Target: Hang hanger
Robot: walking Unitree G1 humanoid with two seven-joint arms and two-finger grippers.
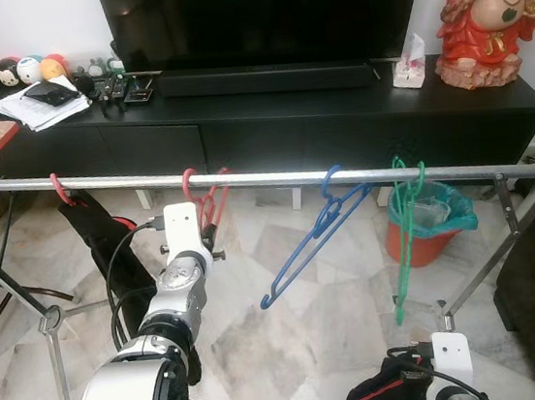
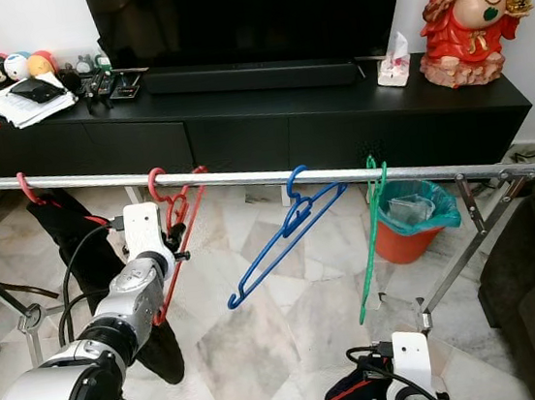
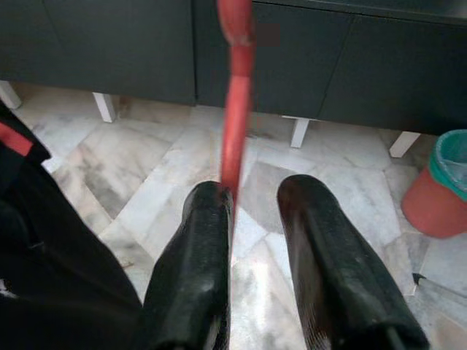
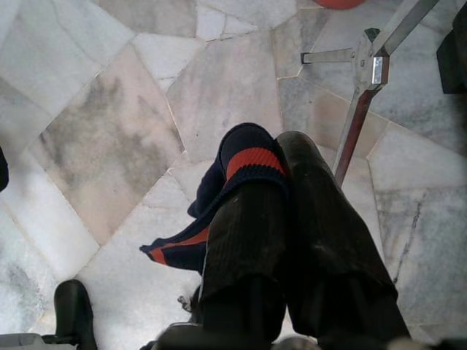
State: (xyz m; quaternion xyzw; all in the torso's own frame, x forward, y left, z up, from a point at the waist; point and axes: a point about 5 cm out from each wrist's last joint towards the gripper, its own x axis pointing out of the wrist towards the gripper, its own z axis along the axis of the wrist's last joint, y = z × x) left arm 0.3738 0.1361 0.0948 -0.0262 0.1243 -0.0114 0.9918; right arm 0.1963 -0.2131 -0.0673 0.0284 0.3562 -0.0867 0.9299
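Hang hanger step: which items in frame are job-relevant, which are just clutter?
Job: red hanger at the left gripper, hook on the metal rail.

Clutter: blue hanger, green hanger, orange bin, TV, figurine, dark garment in the right gripper.

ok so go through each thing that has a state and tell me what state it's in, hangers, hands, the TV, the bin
red hanger: hooked on the rail, beside the left hand's finger
blue hanger: hooked on the rail, tilted
green hanger: hooked on the rail, hanging down
left hand: open, raised at the red hanger
right hand: shut on a dark garment, low
TV: off
bin: lined with a bag
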